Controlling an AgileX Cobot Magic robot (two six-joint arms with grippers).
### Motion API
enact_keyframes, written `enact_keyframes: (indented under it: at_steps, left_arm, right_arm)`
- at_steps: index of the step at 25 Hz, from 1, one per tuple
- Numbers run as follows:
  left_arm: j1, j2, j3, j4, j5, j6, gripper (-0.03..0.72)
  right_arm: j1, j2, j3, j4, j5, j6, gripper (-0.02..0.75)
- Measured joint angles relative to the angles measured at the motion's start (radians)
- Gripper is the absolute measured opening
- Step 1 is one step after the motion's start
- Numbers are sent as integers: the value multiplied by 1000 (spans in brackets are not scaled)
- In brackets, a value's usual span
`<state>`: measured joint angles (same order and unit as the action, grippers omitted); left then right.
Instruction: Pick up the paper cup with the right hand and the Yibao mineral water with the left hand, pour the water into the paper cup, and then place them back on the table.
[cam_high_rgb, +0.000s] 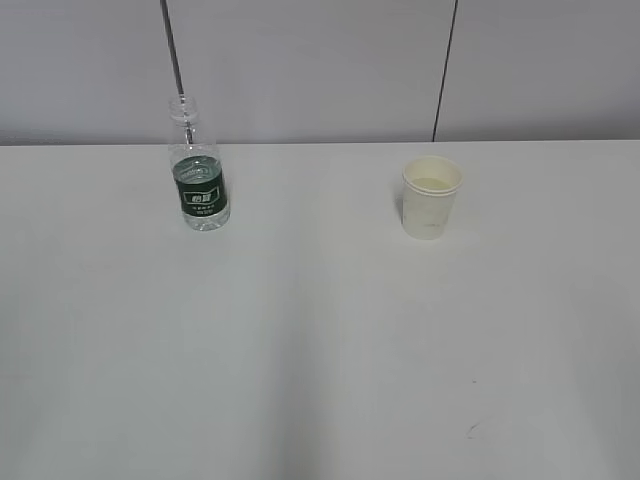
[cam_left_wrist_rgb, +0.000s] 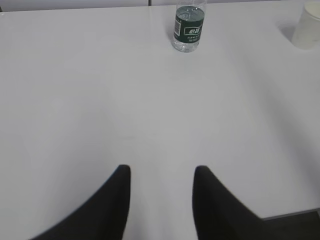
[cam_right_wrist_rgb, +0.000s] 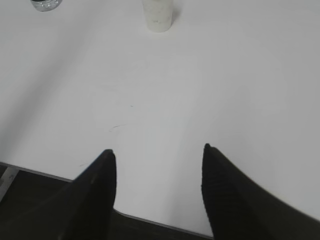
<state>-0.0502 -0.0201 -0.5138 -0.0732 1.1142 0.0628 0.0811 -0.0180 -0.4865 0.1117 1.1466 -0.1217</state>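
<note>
I have both arms pulled back at the near edge of the plain white tabletop, and nothing is in either grip. The left gripper has its black fingers spread with bare table between them; the right gripper stands spread a bit wider, also empty. The small clear plastic bottle with the dark green label stands upright, uncapped, at the far left. The short off-white paper cup stands upright at the far right, well apart from the bottle.

I judge the pour to be done, with both things back on the table and the arms at rest. Were I to pick them up again, I would send each arm straight ahead, since each target sits nearly in line with its own wrist camera. The bottle should be taken across the labelled belly, below the ridged neck, squarely so it stays upright. The cup wants a gentle pinch at mid-wall, as I expect paper to crumple.
</note>
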Motion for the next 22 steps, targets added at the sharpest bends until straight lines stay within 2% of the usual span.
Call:
enact_keyframes:
  at_steps: [22]
  left_arm:
    - [0,0,0,0,0,0,269]
  right_arm:
    - [0,0,0,0,0,0,438]
